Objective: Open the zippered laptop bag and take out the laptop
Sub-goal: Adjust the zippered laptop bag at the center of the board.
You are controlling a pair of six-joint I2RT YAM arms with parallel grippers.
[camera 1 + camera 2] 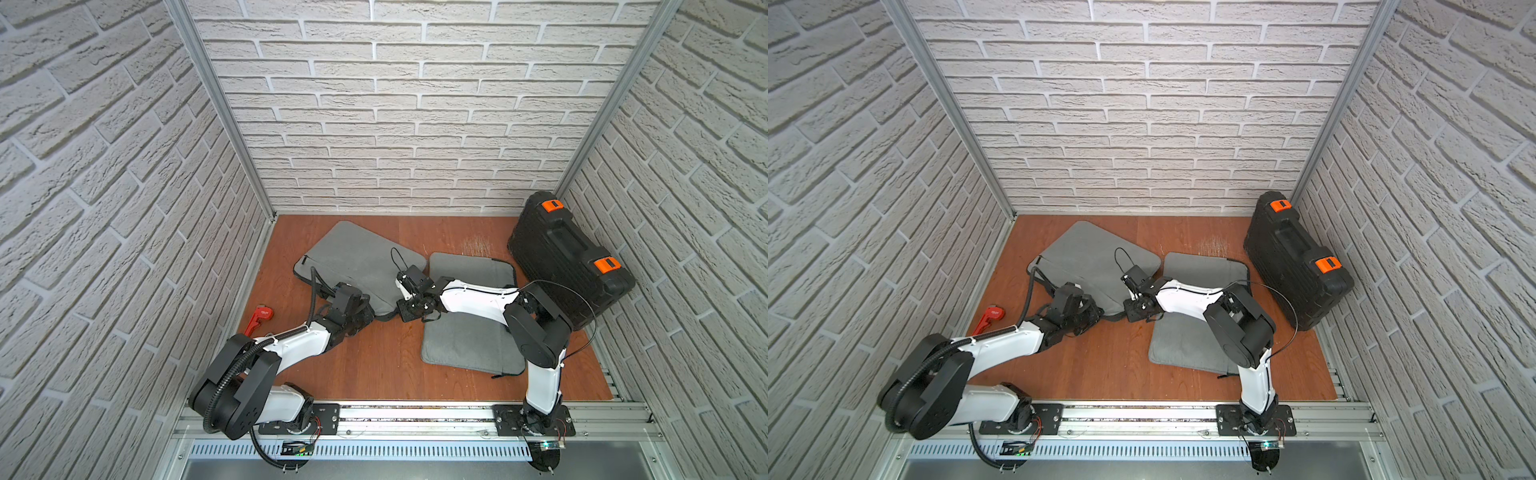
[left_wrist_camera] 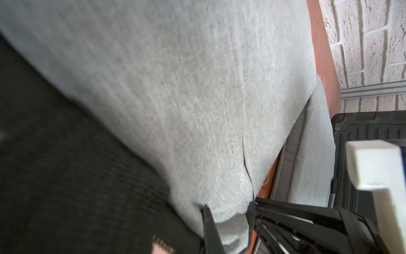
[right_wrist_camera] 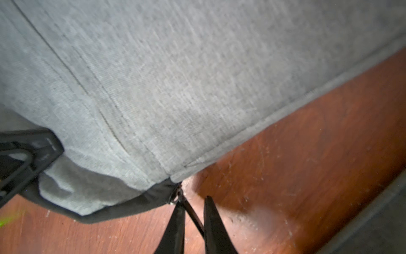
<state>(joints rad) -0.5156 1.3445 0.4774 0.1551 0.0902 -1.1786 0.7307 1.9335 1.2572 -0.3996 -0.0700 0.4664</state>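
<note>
Leftmost, wrench [image 1: 258,318]: well apart from the left gripper on its outer side, clear of the work.
Left gripper [image 2: 228,209]: clenched on a corner of the laptop bag [image 1: 357,262], with gray fabric bunched between its fingers. I judge this to be an anchor, so the bag does not slide when the zip is drawn.
Laptop bag: flat on the table [image 1: 374,374], stretching away from both grippers toward the back wall. No laptop shows, so it is presumably inside.
Right gripper [image 3: 193,201]: just beside the left gripper, at the same corner, jaws parted a little.
Zipper pull [image 3: 194,216]: a thin tab lying loose between those parted fingers, with the slider just beyond their tips. How far the zip is open cannot be told.
Second gray bag [image 1: 469,332]: under the right arm, just behind the right gripper, its edge near the first bag.
Black case [image 1: 569,257]: well apart, beyond the right arm by the side wall.
Open room: bare table on the near side of both grippers. The narrow gap between the bags looks tight.
</note>
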